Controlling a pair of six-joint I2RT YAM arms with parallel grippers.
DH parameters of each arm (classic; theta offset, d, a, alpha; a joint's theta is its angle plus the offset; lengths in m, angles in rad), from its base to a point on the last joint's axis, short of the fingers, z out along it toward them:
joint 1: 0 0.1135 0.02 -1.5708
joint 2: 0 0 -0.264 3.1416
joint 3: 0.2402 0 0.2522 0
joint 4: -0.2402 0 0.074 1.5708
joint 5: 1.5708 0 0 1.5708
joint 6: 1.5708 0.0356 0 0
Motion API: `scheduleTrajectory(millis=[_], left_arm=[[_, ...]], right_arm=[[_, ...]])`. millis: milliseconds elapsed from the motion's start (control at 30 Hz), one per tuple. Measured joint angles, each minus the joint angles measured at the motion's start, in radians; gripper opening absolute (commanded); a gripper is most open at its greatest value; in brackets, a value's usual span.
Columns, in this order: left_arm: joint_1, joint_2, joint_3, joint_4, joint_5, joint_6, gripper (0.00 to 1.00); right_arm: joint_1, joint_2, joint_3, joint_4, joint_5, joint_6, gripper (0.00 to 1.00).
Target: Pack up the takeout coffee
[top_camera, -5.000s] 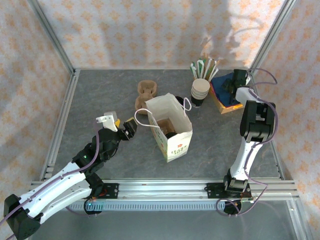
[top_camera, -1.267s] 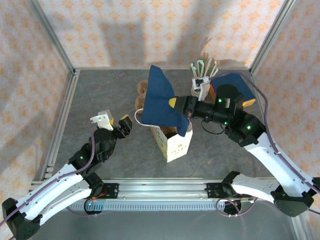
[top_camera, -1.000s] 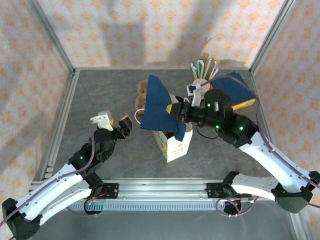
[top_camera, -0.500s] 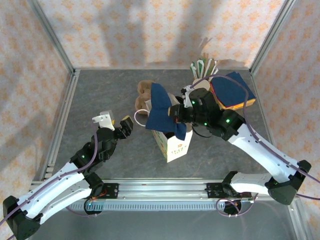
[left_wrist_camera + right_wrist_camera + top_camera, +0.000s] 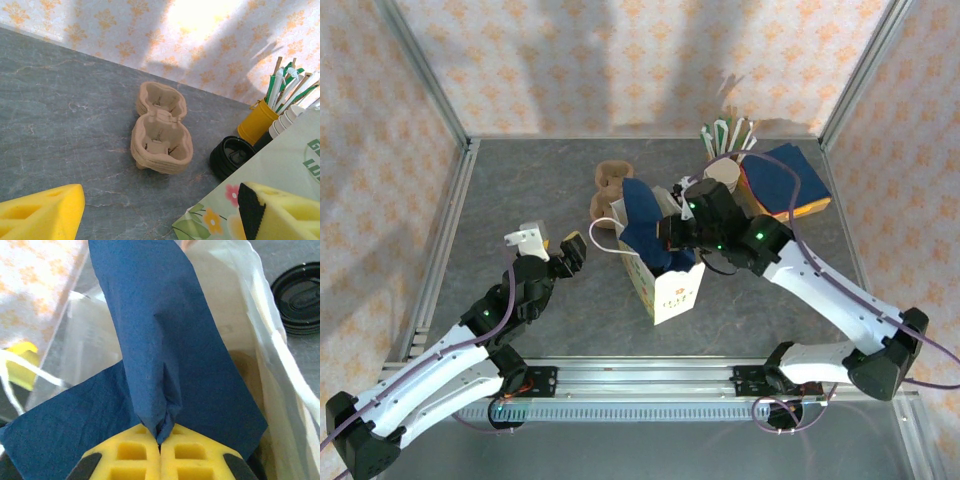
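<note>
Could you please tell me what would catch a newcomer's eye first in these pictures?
The dark blue napkin stands out most, pinched in the shut right gripper and hanging over the open paper bag at the centre of the table. To the bag's left, the left gripper hovers open and empty, and behind the bag lies the brown pulp cup carrier.

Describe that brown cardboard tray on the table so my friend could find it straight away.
Start at the white paper bag standing mid-table. Just behind it, toward the back wall, lies the cup carrier. It is the only tan moulded-pulp piece, a figure eight with two hollows, unlike the black lids and yellow straw holder to its right.
</note>
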State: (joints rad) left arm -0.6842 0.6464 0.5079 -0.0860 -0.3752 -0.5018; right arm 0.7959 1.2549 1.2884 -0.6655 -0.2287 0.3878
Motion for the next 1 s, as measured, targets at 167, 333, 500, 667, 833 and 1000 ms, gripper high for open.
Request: scheduleTrajectory(millis=[167, 333, 500, 667, 833, 1000], left_arm=[[0.000, 0.000, 0.000, 0.000, 0.000, 0.003, 0.81], [0.000, 0.008, 0.000, 0.000, 0.000, 0.006, 0.81], [0.000, 0.014, 0.004, -0.002, 0.000, 0.008, 0.81], [0.000, 0.014, 0.013, -0.002, -0.005, 0.014, 0.81], [0.000, 0.014, 0.013, -0.002, -0.008, 0.014, 0.81], [0.000, 0.015, 0.013, -0.001, -0.008, 0.014, 0.81]], right_arm=[[0.000, 0.038, 0.011, -0.044, 0.002, -0.008, 0.00], [0.000, 0.067, 0.037, -0.084, 0.002, -0.009, 0.00], [0.000, 0.108, 0.069, -0.129, 0.006, -0.008, 0.00], [0.002, 0.133, 0.074, -0.159, 0.012, -0.007, 0.00], [0.013, 0.150, 0.090, -0.191, 0.017, -0.008, 0.00], [0.024, 0.174, 0.094, -0.216, 0.023, -0.008, 0.04]])
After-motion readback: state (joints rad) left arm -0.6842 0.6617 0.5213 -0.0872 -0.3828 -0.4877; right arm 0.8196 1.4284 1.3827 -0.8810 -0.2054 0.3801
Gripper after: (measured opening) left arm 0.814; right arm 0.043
